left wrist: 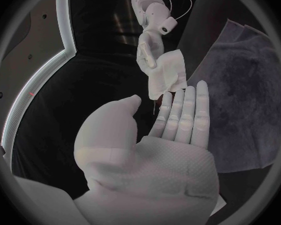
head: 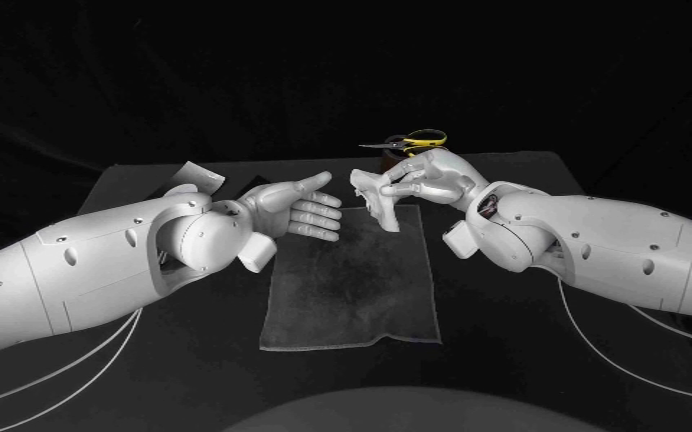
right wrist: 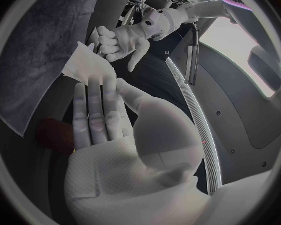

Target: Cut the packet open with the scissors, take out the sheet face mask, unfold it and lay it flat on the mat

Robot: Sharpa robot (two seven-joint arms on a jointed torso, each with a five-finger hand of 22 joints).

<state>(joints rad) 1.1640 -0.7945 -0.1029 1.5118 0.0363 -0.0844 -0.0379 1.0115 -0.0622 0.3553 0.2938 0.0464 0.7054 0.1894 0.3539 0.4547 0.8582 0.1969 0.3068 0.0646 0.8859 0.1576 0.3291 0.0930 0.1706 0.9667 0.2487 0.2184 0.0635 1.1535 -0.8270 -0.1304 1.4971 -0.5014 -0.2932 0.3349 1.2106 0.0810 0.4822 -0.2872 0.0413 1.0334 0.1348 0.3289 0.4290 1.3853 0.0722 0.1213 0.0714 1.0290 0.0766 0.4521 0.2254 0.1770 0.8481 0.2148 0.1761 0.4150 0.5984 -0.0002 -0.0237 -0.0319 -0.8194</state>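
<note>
We could read no text, no label, brand or number legible on the scissors (head: 420, 139), the mat (head: 351, 292), the worktop (head: 537, 170)

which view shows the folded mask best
The left wrist view: the folded mask hangs in full from the right robot hand. The head view shows the mask partly, under that hand. In the right wrist view that hand's own fingers cover part of it.

Grey cloth mat (head: 351, 292) on black table (head: 490, 352), white folded sheet mask (head: 379, 202) over its far edge, yellow-handled scissors (head: 420, 139) behind
</note>
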